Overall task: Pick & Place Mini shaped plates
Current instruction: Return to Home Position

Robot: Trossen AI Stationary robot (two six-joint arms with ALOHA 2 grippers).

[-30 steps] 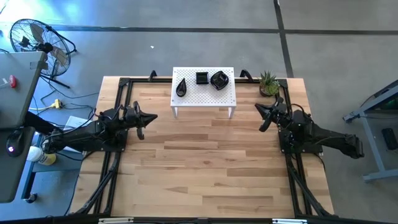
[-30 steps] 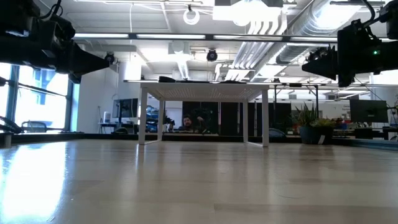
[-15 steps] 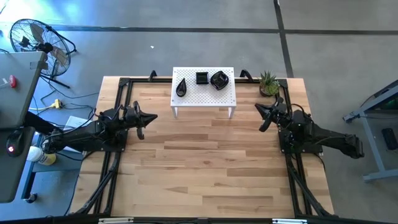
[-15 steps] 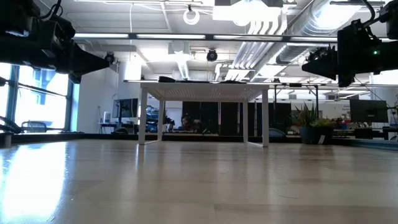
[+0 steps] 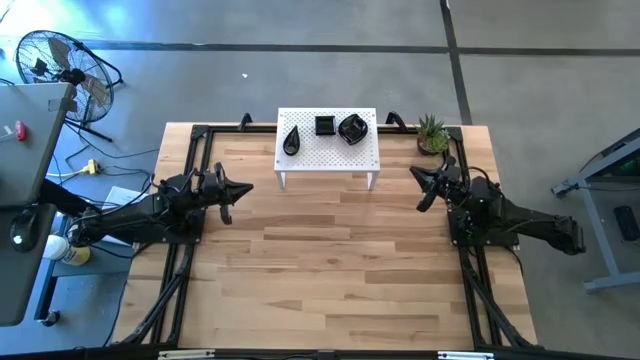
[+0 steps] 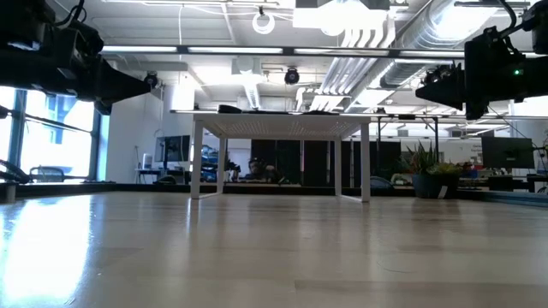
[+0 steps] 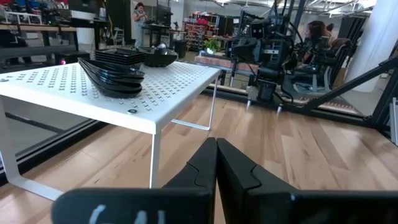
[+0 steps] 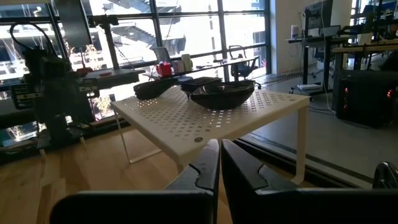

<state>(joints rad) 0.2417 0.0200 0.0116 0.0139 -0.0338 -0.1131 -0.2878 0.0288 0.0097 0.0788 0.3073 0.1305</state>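
The left gripper (image 7: 216, 143) and right gripper (image 8: 220, 144) hover over the table (image 5: 330, 260), each with fingers pressed together, holding nothing. The plates (image 5: 352, 129) sit in 3 stacks on the white stand (image 5: 330, 156).

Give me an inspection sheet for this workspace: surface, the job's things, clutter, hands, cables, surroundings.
Surface: wooden table, nothing seen on the planks in front of the white perforated stand.
Job's things: mini shaped plates on the stand in three stacks: leaf stack, square stack, rounded stack.
Clutter: potted plant at the table's far right corner, beside the stand.
Hands: left hand shut, empty, over the table's left side; right hand shut, empty, over the right side.
Cables: loose cables on the floor left of the table.
Surroundings: fan far left; person in the room beyond.
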